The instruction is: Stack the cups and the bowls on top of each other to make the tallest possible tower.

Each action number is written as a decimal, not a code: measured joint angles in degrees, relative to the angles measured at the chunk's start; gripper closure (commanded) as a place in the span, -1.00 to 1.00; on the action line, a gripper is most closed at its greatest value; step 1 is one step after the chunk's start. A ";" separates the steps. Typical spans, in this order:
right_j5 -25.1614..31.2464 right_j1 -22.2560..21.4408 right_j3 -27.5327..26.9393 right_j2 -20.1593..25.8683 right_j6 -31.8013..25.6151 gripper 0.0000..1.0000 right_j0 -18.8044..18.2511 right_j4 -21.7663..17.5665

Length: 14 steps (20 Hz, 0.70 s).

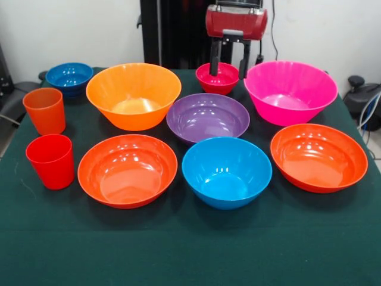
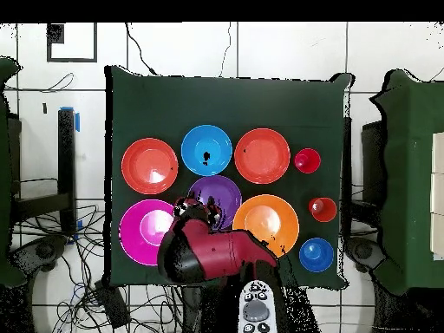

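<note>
Spread jaws [image 1: 228, 62] hang at a tilt from the red wrist of the arm [image 1: 236, 21], their two dark fingers [image 1: 214, 57] parted and straddling the far part of the small crimson bowl [image 1: 217, 79]; one finger stands over its far rim, the other at its side, and neither pinches anything. From overhead the red and black arm [image 2: 212, 251] reaches up from the bottom edge across the table [image 2: 173, 95], covering the crimson bowl and part of the purple bowl [image 2: 218, 192].

All ten pieces sit singly on the dark green cloth, mouths up, none stacked. In the front view the far row runs from the small dark blue bowl [image 1: 69, 77] at left, to the large orange bowl [image 1: 133, 95], the crimson bowl, and the large pink bowl [image 1: 290, 92] at right. The purple bowl [image 1: 208, 117] lies just in front of the crimson one, between the orange and pink bowls. The near row holds one wide red-orange bowl [image 1: 127, 170] at left, the light blue bowl [image 1: 227, 171] in the middle, and the second red-orange bowl [image 1: 319, 157] at right. The translucent orange cup [image 1: 44, 110] and the solid red cup [image 1: 50, 161] stand upright at the left edge, the red one nearer the camera, close to each other but apart.
</note>
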 measured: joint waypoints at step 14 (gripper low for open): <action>0.00 0.02 1.12 3.49 0.00 -1.00 -1.11 0.01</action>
